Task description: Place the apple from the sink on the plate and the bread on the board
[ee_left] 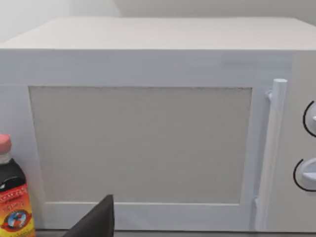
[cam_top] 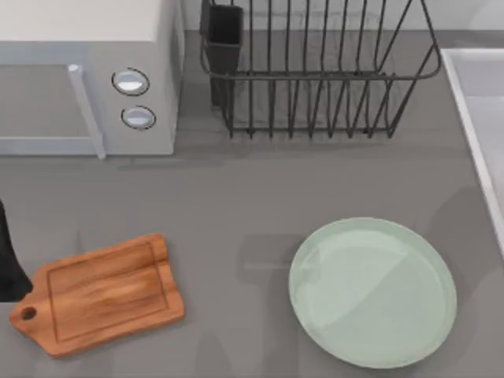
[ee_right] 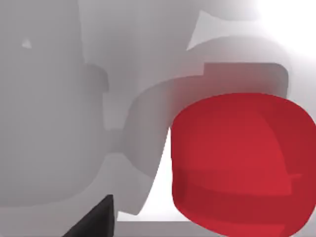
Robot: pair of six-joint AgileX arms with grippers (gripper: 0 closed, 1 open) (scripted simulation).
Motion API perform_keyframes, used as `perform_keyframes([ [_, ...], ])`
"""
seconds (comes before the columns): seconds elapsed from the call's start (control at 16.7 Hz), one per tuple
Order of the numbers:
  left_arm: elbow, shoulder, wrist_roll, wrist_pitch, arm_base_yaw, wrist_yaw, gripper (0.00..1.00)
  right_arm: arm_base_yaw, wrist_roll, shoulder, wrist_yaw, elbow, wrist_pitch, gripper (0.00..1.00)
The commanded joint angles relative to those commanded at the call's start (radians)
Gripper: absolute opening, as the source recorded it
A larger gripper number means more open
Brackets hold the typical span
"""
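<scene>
One apple (ee_right: 242, 163), bright red and rounded, sits very close to our right wrist camera, with pale grey-white sink (ee_right: 59, 123) surfaces around it. Whether our right pincer (ee_right: 96, 219) is open, closed or gripping the fruit we cannot tell; one dark finger juts in at the edge of that view. From above, the sink's light rim (cam_top: 472, 102) runs along the right edge of the grey worktop (cam_top: 236, 205). Nearer the front lies the round mint-green plate (cam_top: 372, 291), bare. Well apart, at front left, lies the brown wooden board (cam_top: 98, 293), tilted, its handle toward the left edge. Behind stand a black wire dish rack (cam_top: 315, 71) and a white microwave (cam_top: 87, 79). Our left wrist camera faces the microwave door, a dark sauce bottle (ee_left: 14, 197) beside it; we cannot tell that pincer's (ee_left: 96, 222) state either.
</scene>
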Motion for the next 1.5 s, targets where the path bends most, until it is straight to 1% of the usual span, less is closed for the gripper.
perform_keyframes([
  [0.18,0.000,0.000,0.000,0.000,0.000,0.000,1.00,-0.001,0.001,0.092,0.001,-0.060,0.164,1.00],
  [0.3,0.000,0.000,0.000,0.000,0.000,0.000,1.00,-0.002,0.002,0.138,0.001,-0.089,0.228,1.00],
  [0.6,0.000,0.000,0.000,0.000,0.000,0.000,1.00,-0.002,0.002,0.156,0.001,-0.099,0.249,1.00],
  [1.38,0.000,0.000,0.000,0.000,0.000,0.000,1.00,-0.002,0.002,0.156,0.001,-0.099,0.249,0.02],
  [1.44,0.000,0.000,0.000,0.000,0.000,0.000,1.00,-0.002,0.002,0.156,0.001,-0.099,0.249,0.00],
  [1.5,0.000,0.000,0.000,0.000,0.000,0.000,1.00,-0.002,0.002,0.156,0.001,-0.099,0.249,0.00],
])
